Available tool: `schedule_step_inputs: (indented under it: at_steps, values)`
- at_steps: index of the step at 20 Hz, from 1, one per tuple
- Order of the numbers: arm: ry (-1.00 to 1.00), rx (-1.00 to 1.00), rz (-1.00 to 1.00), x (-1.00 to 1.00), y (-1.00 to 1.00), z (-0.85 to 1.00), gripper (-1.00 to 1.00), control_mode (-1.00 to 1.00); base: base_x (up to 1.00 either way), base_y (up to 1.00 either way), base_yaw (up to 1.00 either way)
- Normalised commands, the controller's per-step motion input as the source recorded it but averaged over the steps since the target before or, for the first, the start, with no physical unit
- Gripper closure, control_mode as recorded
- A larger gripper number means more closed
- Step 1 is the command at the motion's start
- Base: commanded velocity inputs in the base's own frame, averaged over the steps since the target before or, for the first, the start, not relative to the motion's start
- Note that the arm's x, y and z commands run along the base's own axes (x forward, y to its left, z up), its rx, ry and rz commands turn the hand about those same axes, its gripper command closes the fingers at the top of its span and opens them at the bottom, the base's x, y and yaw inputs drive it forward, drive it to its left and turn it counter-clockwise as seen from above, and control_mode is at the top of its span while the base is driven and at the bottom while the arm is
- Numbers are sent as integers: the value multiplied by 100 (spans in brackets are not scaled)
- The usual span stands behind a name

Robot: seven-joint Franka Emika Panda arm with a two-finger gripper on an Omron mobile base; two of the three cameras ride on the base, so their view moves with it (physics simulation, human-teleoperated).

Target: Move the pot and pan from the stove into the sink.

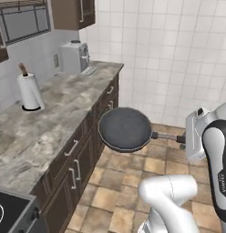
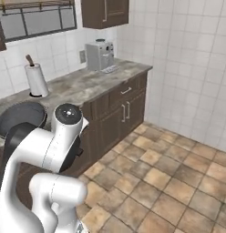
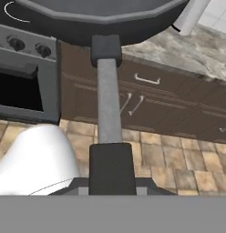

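Note:
The pan (image 1: 125,129), dark grey and shallow, hangs level in the air over the floor, just off the counter's front edge. My gripper (image 1: 182,139) is shut on the end of its long handle (image 3: 109,104). In the right base view the pan (image 2: 21,117) shows behind my arm. In the hand view the pan's body (image 3: 105,13) lies straight ahead of the gripper (image 3: 111,182). A corner of the stove (image 1: 7,211) sits at the lower left; its grey knob front (image 3: 23,45) appears in the hand view. The pot and the sink are out of view.
A marble counter (image 1: 64,104) over dark drawers (image 3: 146,104) carries a paper towel roll (image 1: 29,91) and a coffee machine (image 1: 74,57). The oven door (image 3: 19,91) sits under the knobs. Brown tiled floor (image 2: 169,182) stretches to the white tiled wall.

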Motion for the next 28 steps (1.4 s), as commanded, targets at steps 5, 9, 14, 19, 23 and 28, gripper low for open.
schedule_step_inputs:
  at_steps: [5, 9, 14, 19, 23, 28]
  values:
    - [0, 0, 0, 0, 0, 0, 100, 100, 0, -8, -50]
    - [0, 0, 0, 0, 0, 0, 100, 100, 0, -8, -50]
    - [0, 0, 0, 0, 0, 0, 100, 100, 0, -8, -50]
    - [0, 0, 0, 0, 0, 0, 100, 100, 0, -8, -50]
    - [0, 0, 0, 0, 0, 0, 100, 100, 0, -7, -50]
    - [0, 0, 0, 0, 0, 0, 100, 100, 0, -6, -50]
